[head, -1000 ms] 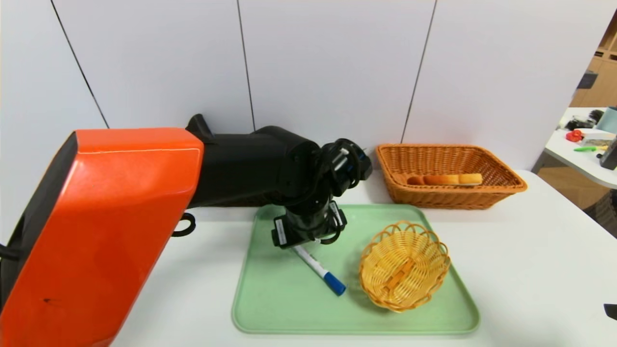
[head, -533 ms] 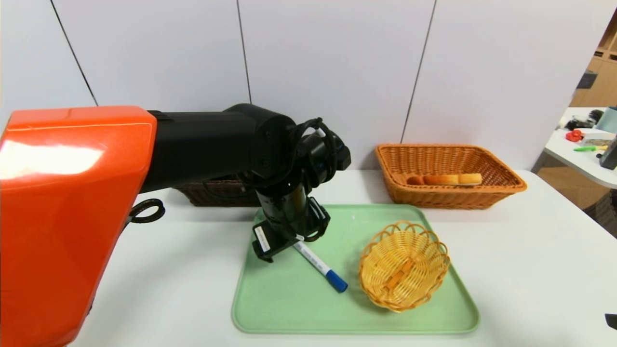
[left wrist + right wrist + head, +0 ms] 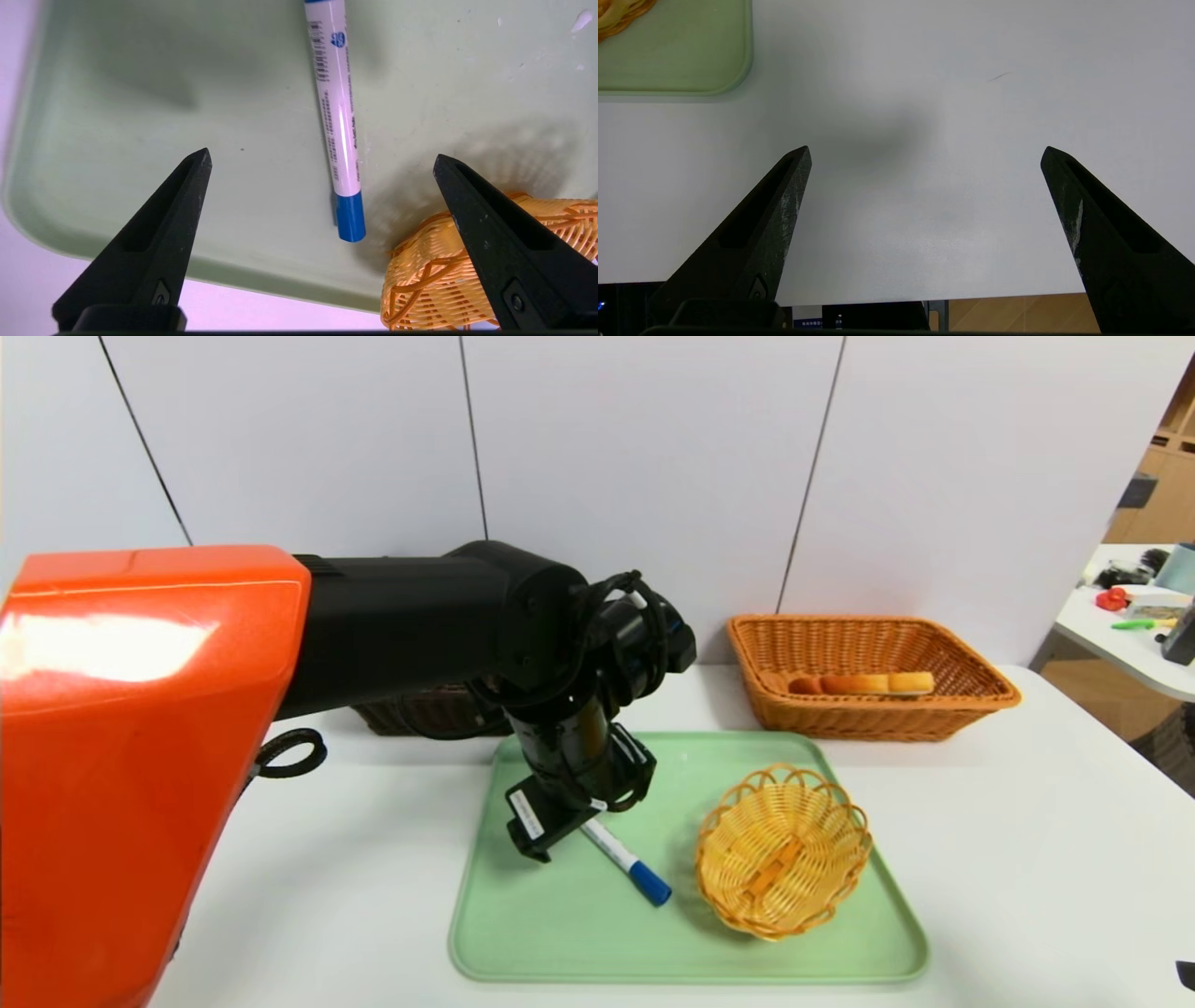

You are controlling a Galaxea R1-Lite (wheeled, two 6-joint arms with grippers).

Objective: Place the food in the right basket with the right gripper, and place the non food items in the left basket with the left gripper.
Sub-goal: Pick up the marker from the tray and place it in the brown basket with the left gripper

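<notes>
Head view: left pincer (image 3: 322,154) sits nearer the marker (image 3: 627,863).

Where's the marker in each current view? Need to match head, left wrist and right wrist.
Head: marker on the green tray, left of the small yellow basket, one end hidden by the left hand.
Left wrist: between the open fingers, upper middle of the picture.
Right wrist: not in it.
Shared landmark: the green tray.

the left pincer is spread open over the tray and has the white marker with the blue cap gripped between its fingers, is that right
Not quite: the white marker with the blue cap isn't gripped. The left wrist view shows it lying on the tray, touched by neither finger. The left pincer is indeed spread open over the tray.
</notes>
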